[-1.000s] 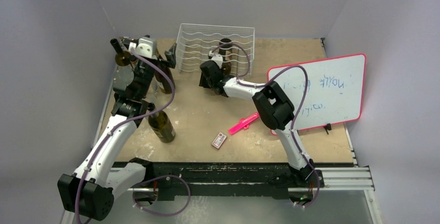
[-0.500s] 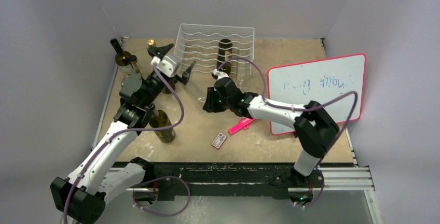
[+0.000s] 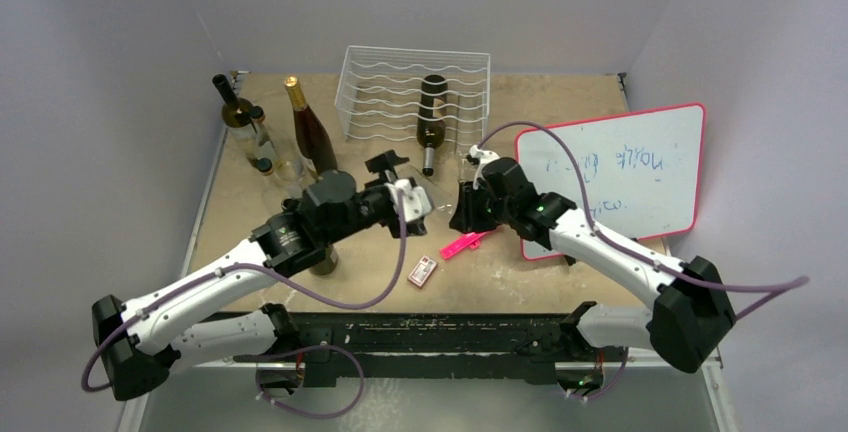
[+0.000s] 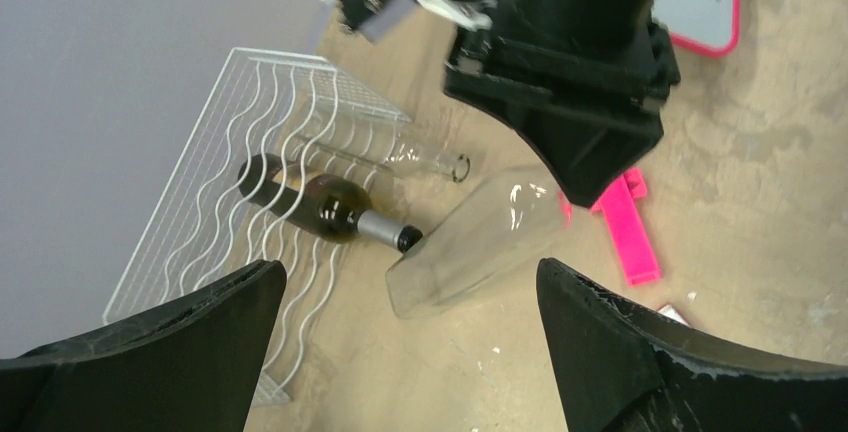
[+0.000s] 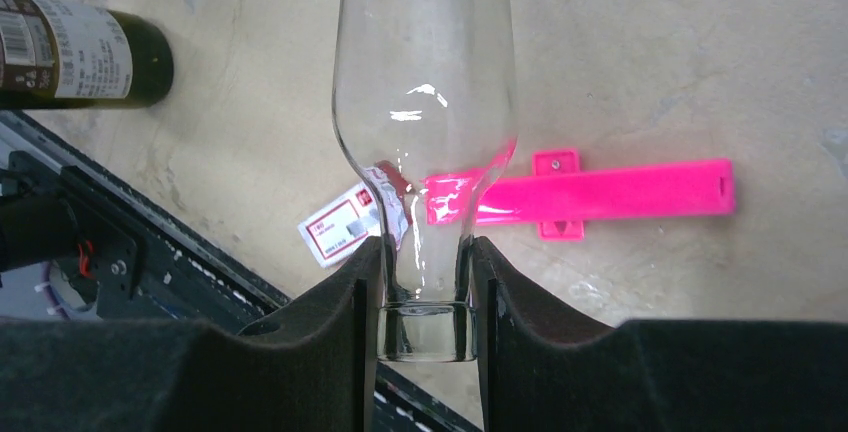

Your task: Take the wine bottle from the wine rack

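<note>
- From overhead I can barely find the clear wine bottle [image 5: 425, 82]. The glass all but vanishes against the table [image 3: 560, 102] between my two grippers.
- My right wrist camera cuts the bottle's base off at the top edge. Through the glass I see a pink plastic piece [image 5: 600, 197] and a small card [image 5: 340, 224] on the table, both warped by it.
- I cannot tell from any view whether the base touches the table.
- My left wrist camera shows only the inner edges of its own fingers. The rest runs off the bottom corners.
- A clear glass tube [image 4: 420, 160] lies at the front of the wine rack [image 3: 380, 72]. I can't make out what it is.
- The clear wine bottle is off the rack, in front of it and apart from it.
- Its long axis runs roughly across the table. The neck points toward my right arm and the base toward my left one. In the left wrist view it slants, with the neck higher than the base.
- The right gripper [image 5: 425, 252] is clamped on the neck by the mouth, one pad on each side.
- The left gripper [image 4: 411, 262] has its jaws spread wide with nothing held, facing the bottle's base.
- A dark bottle [image 3: 432, 117] lies in a cradle of the rack. Its neck pokes out the front toward the near edge.
</note>
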Controlling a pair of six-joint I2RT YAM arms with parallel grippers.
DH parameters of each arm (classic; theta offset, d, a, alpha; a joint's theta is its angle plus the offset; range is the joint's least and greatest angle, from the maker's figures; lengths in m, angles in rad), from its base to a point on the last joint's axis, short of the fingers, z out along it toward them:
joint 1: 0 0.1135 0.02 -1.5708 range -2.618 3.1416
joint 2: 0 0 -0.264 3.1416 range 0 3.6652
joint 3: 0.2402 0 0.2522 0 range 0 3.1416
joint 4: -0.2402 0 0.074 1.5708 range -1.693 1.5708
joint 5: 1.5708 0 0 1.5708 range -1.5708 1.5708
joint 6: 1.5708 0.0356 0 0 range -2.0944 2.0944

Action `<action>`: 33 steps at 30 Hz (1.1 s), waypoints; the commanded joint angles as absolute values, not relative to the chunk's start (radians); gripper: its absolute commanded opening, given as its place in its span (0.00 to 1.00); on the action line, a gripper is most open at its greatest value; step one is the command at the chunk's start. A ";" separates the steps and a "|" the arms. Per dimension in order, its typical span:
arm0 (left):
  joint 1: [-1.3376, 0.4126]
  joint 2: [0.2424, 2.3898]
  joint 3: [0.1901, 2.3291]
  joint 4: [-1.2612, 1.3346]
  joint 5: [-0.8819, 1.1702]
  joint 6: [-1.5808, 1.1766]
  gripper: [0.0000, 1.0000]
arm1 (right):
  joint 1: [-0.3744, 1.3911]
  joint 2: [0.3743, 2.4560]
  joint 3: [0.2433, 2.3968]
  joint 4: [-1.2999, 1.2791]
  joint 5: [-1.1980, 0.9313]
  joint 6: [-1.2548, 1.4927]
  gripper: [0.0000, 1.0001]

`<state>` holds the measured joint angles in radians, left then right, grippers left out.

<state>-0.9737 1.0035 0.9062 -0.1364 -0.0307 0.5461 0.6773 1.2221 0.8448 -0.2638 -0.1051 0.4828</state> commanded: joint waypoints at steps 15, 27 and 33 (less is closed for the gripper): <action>-1.145 1.401 0.795 0.282 -0.207 0.744 1.00 | 0.670 1.037 0.916 -0.359 -0.233 0.428 0.00; -1.144 1.476 0.756 0.484 -0.330 0.622 0.41 | 0.672 1.016 0.957 -0.373 -0.245 0.424 0.12; -1.143 1.356 0.609 0.661 -0.485 0.418 0.21 | 0.670 1.071 1.124 -0.404 -0.109 0.390 0.65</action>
